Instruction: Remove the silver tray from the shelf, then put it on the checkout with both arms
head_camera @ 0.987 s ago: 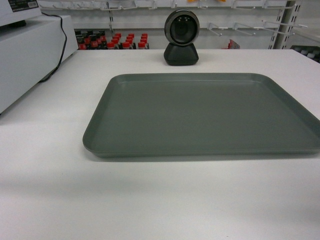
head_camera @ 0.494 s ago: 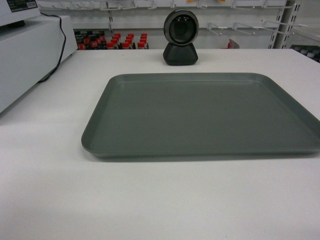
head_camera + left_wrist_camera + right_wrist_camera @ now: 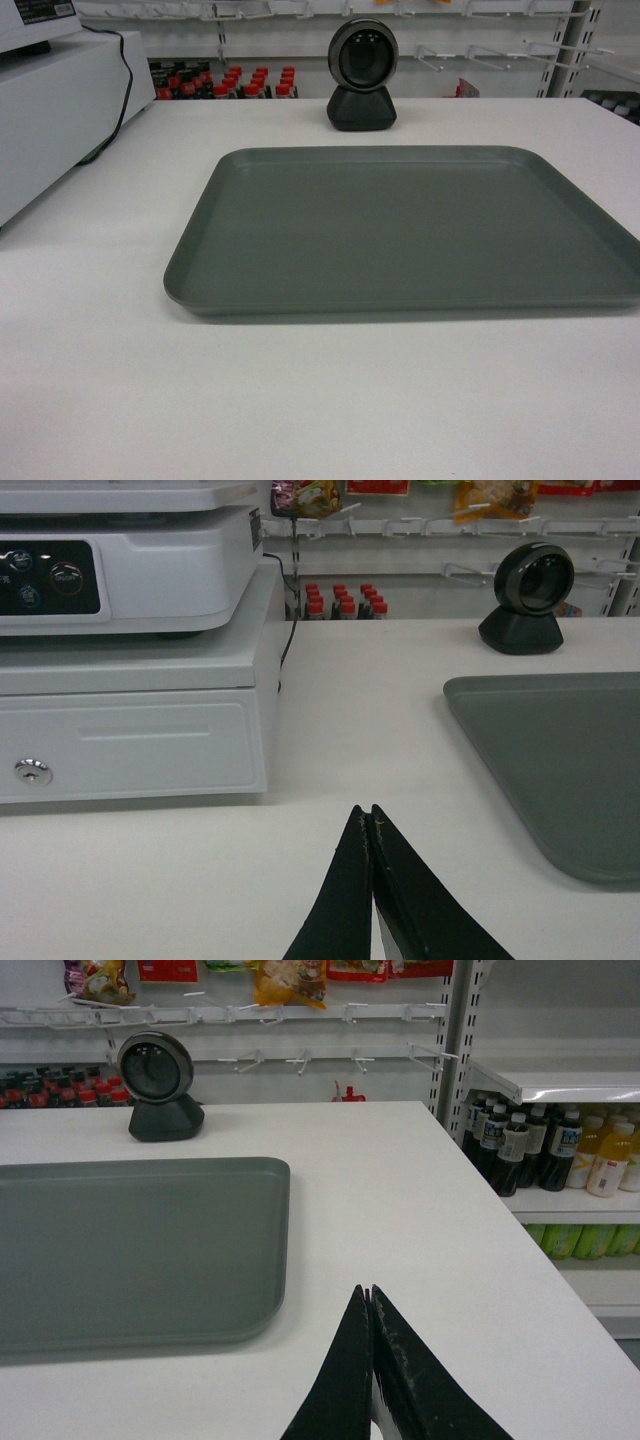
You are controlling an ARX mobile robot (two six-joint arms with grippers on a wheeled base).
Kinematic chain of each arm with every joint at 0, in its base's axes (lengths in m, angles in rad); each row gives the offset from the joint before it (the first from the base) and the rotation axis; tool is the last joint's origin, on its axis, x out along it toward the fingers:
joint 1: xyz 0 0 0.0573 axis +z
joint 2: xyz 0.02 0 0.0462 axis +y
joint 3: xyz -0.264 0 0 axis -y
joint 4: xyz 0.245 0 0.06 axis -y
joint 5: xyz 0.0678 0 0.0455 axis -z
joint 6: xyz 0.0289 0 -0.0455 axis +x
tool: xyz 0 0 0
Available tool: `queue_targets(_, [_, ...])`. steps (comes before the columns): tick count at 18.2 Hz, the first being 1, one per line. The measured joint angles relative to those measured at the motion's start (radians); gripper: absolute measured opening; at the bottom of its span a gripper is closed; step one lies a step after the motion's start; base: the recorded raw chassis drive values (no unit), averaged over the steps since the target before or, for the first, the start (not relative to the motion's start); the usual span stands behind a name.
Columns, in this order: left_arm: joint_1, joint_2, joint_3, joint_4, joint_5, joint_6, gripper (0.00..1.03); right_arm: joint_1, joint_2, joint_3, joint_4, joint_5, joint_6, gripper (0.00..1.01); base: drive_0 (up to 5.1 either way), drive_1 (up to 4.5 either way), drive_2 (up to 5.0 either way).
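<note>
The silver tray [image 3: 405, 232] lies flat on the checkout [image 3: 100, 380], empty, with its long side facing the robot and its right end running off the edge of the head view. Behind its far rim, apart from it, stands the black round barcode scanner on its dark base.

The left gripper [image 3: 372, 825] hovers low over the bare white tabletop with its two black fingers pressed together, tips meeting, nothing between them. From this pincer the tray sits ahead and to the right, its near left rounded corner [image 3: 575, 865] well apart from the fingertips. To the pincer's left and ahead is a white cash register [image 3: 130, 650] with a locked drawer front and a black cable running down behind it.

The right gripper [image 3: 369, 1300] is likewise clenched on nothing, fingertips touching, above the tabletop. The tray lies ahead and to the left of this pincer, its near right rounded corner [image 3: 265, 1320] close to the fingertips but not touching. To the pincer's right, beyond the table edge, a white shelf [image 3: 560, 1085] holds bottled drinks [image 3: 545, 1150].
</note>
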Motion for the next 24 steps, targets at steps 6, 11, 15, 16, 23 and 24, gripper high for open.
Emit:
queue_targets(6, [0.0,-0.098,-0.046,-0.02,0.0,0.0,0.02,0.0,-0.082,-0.04,-0.038,0.0,0.0,0.02,0.0,0.0,0.0])
queue_targets(11, [0.0,-0.118,-0.05,-0.066,0.0,0.0,0.02,0.0,-0.114,-0.04,-0.061,0.0,0.0,0.02,0.0,0.0,0.0])
queue_targets(15, [0.0,-0.184,-0.05,-0.11,0.0,0.0,0.02,0.0,-0.16,-0.04,-0.11,0.0,0.0,0.02,0.0,0.0,0.0])
queue_targets(16, [0.0,-0.246,-0.05,-0.179,0.0,0.0,0.02,0.0,-0.217,-0.04,-0.163,0.0,0.0,0.02,0.0,0.0,0.0])
queue_targets(23, [0.001,-0.456,-0.05,-0.406,0.0,0.003,0.02,0.0,-0.399,-0.039,-0.354,-0.003,0.0,0.02,0.0,0.0,0.0])
queue_targets(24, [0.001,-0.456,-0.05,-0.406,0.0,0.003,0.02,0.0,-0.399,-0.039,-0.354,-0.003,0.0,0.02,0.0,0.0,0.0])
